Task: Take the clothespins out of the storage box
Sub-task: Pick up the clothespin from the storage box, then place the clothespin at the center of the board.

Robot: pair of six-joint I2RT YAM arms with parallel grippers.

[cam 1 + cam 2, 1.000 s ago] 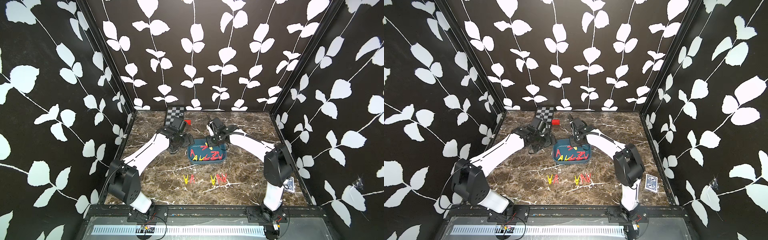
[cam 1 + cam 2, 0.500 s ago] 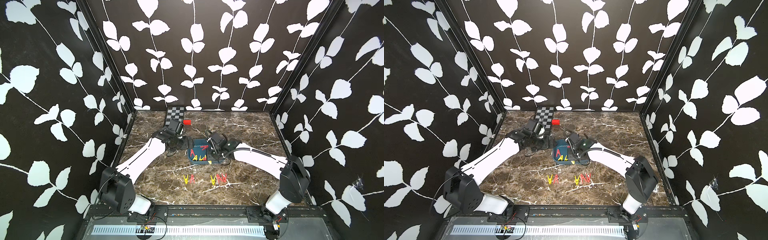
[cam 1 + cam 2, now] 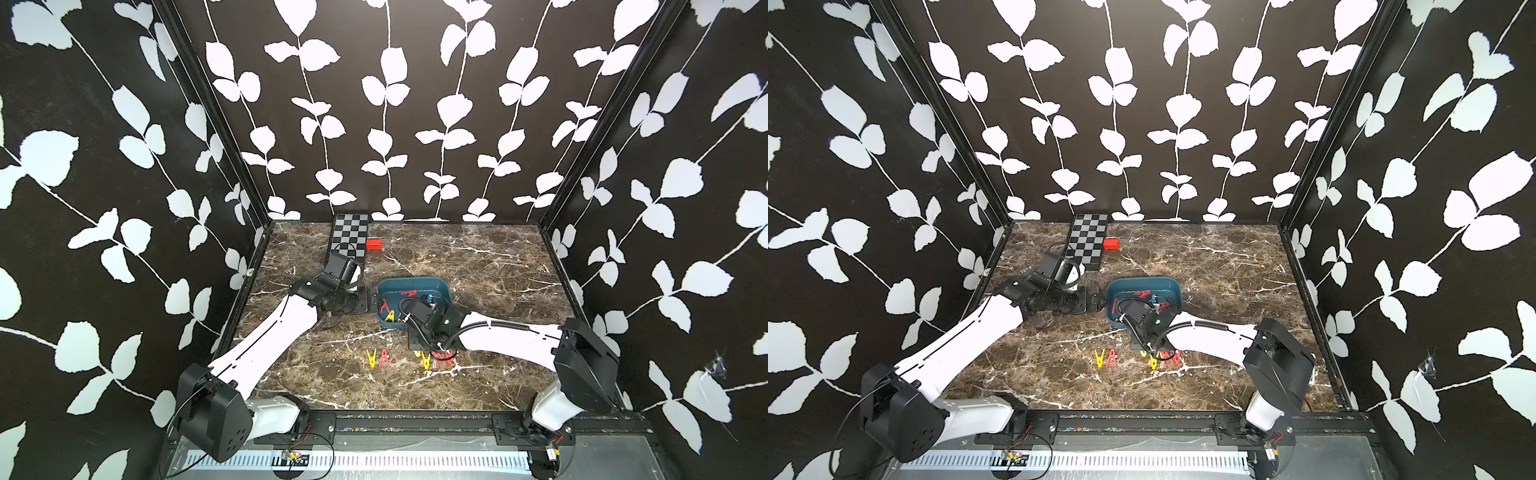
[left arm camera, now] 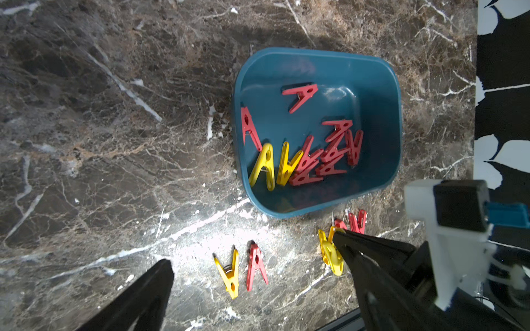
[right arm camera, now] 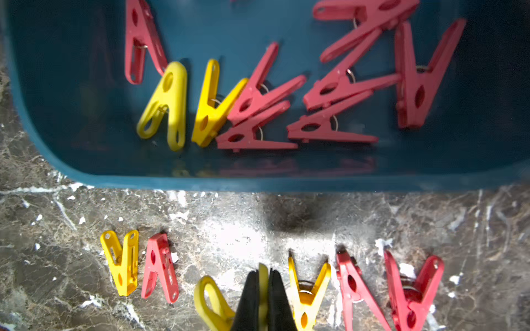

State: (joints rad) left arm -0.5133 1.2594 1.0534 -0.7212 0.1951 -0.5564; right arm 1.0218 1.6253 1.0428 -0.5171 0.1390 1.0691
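**Tight drop by the storage box [image 4: 378, 109]**
It sat mid-table holding about ten clothespins [image 5: 258, 100]; our left gripper [image 4: 251, 248] gaped empty beside it; our right gripper [image 5: 263, 275] pinched a yellow clothespin [image 5: 208, 301] in the table row [image 5: 157, 266], where we feared release would nudge its yellow neighbour [image 5: 308, 286].

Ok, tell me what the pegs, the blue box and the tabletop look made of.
Pegs: moulded plastic, solid red or yellow, glossy, with metal wire springs. Blue box: smooth plastic, likely; its inner wall mirrors the pegs faintly. Tabletop: polished brown marble look with white veins and glare; real stone or printed laminate, can't tell.
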